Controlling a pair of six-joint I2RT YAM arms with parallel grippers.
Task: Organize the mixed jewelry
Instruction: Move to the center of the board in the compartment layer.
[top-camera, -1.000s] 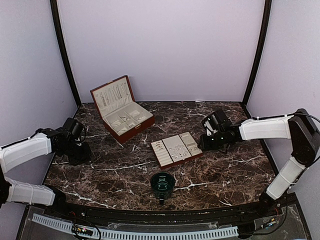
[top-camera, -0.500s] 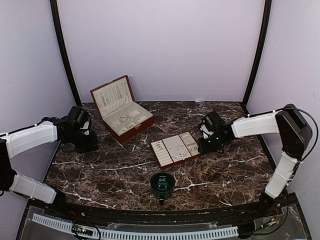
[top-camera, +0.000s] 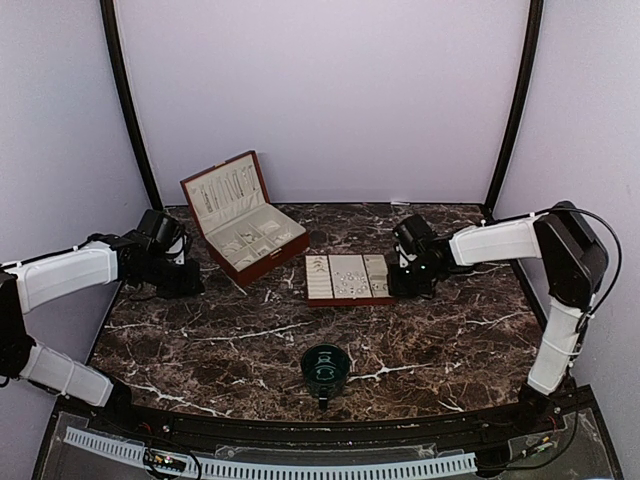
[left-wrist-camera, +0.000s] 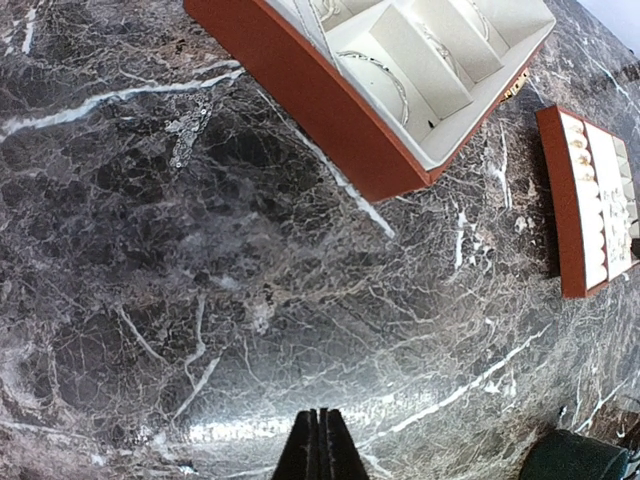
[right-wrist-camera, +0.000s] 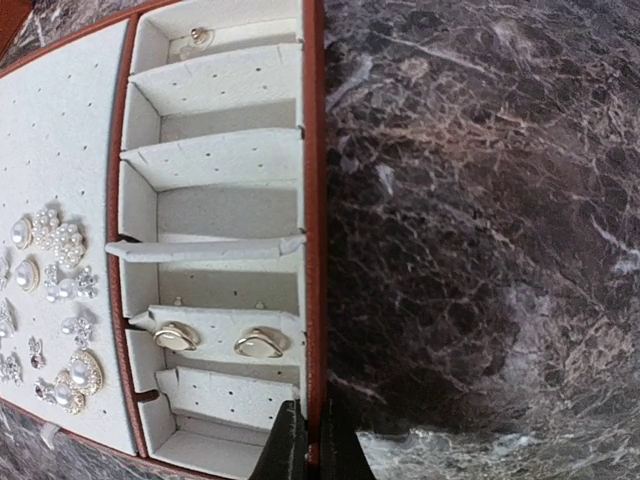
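**Right gripper holding the flat red-brown tray with cream padded inserts.** The jaws are drawn narrow on the tray's thin right-hand wall, near one end of it. One finger sits inside the slotted column and the other outside, over the dark, white-veined marble desk.

The mixed jewelry consists of small pearl-and-silver pieces. Most of it lies on the tray's perforated flat pad, left of the slotted column. Two pale oval pieces sit in a slot just inside the gripped wall, and one more sits in the slot farthest from the jaws.

The left gripper hangs low over bare desk well to the left of the tray, its jaws pressed together on nothing. An open red-brown hinged box with cream lining stands behind and to the left of the tray. A dark green cup stands in front of it.

The step in hand appears to be repositioning the tray by its rim. To do it well:

- **Keep the tray flat.** Slide it slowly with its base on the desk. A pinch on one edge would probably tip a lifted tray and spill the pieces, which appear to lie loose.
- **Allow for pivoting.** A hold this close to a corner tends to swing the tray, so draw along a line through its middle.
- **Mind the inner finger.** Keep it off the two oval pieces.
- **Stop short of the box and the cup.**
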